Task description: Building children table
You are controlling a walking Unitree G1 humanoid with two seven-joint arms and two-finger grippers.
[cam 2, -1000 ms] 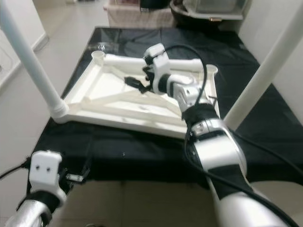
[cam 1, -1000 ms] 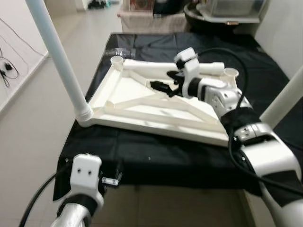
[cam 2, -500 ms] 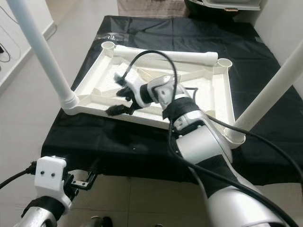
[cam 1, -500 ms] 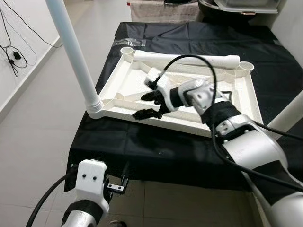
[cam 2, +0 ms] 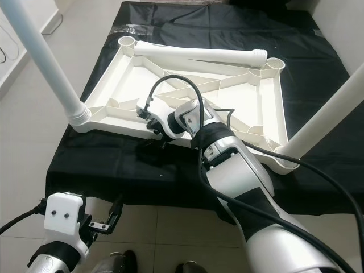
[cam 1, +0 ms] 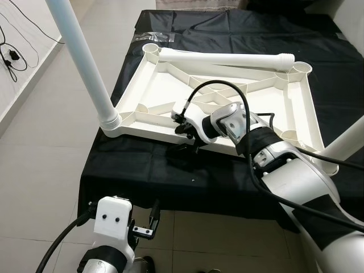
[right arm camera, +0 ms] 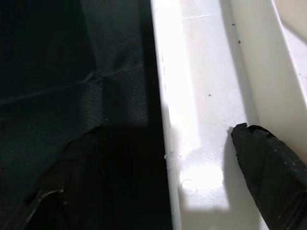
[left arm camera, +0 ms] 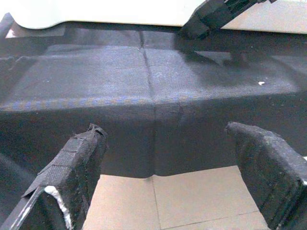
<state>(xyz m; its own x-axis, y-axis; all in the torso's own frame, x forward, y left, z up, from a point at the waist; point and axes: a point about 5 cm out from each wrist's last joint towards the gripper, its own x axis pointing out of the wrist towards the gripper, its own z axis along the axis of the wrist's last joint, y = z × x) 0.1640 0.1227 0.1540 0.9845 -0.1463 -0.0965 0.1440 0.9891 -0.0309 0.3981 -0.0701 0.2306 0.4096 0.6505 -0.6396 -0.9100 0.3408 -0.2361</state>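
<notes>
Head stereo pair looking steeply down, sharing tabletop (cam 1: 227,85), wrist cameras close along fingers

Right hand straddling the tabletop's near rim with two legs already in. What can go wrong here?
1. The right hand spans the near rim of the upturned tabletop; a pull could drag it off the black cloth.
2. Tilting might roll the loose leg off.
3. The installed leg could swing into the arm.

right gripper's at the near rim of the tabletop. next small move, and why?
Probably close the right gripper on the near rim of the upturned white tabletop. One finger rests on the white rim, the other over the black cloth, so the edge sits between the open jaws.
</notes>
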